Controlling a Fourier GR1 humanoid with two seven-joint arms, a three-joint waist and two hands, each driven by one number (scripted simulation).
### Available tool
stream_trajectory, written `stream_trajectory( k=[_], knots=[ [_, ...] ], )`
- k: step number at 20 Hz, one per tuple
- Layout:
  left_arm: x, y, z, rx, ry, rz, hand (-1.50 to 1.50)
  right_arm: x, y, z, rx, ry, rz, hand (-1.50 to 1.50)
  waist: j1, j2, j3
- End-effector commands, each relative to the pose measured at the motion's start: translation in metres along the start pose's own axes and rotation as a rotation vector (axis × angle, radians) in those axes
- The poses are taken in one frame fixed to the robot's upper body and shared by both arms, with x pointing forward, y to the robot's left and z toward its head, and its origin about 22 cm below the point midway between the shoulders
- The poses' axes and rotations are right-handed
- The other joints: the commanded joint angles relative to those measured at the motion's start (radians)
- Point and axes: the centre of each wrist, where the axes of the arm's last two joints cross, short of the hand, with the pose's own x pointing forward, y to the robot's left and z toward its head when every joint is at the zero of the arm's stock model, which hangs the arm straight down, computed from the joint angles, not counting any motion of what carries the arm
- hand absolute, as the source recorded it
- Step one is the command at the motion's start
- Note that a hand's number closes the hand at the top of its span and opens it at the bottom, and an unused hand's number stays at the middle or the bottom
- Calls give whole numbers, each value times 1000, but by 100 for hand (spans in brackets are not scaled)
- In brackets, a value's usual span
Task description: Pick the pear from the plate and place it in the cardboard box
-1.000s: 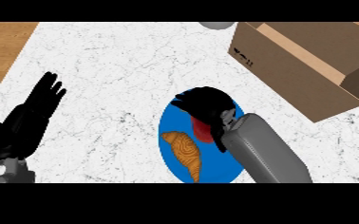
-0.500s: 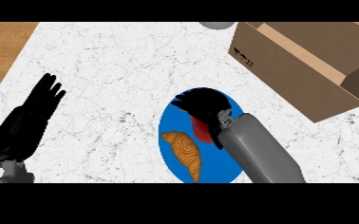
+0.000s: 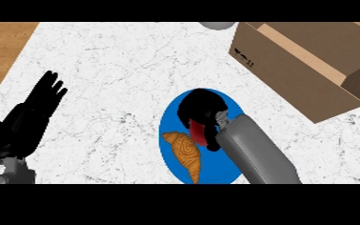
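Observation:
A blue plate (image 3: 172, 119) lies on the marble counter, centre-bottom. My right hand (image 3: 200, 106) is over the plate with its fingers curled down. A red pear (image 3: 199, 133) shows partly beneath it, mostly hidden by the hand and wrist. An orange croissant (image 3: 186, 153) lies on the plate's lower left, apart from the hand. The open cardboard box (image 3: 302, 62) stands at the upper right. My left hand (image 3: 32, 117) rests open at the left edge, fingers up.
A grey round object (image 3: 216, 25) pokes in at the top edge, left of the box. A wooden strip (image 3: 14, 40) borders the counter at the upper left. White marble (image 3: 119, 71) spreads between the left hand and the plate.
The right hand has shifted slightly lower over the plate and curled closer around the pear. The left hand has not moved.

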Motion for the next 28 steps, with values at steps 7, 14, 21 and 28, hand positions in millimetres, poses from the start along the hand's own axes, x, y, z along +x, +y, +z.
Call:
stream_trajectory(
  k=[7,14,21,28],
  knots=[
    [2,-5,3,14,-7,-9,0,-67,-3,8,-136,510,-281,150,5,6,1],
    [10,10,-4,9,-15,7,0,-53,2,0,-267,588,-250,150,1,2,1],
    [9,-4,-2,8,4,-12,0,-20,-66,28,-477,518,-192,150,-5,-3,1],
    [-1,8,9,7,11,-1,0,14,-114,90,-765,537,-176,150,-13,-7,0]
  ],
)
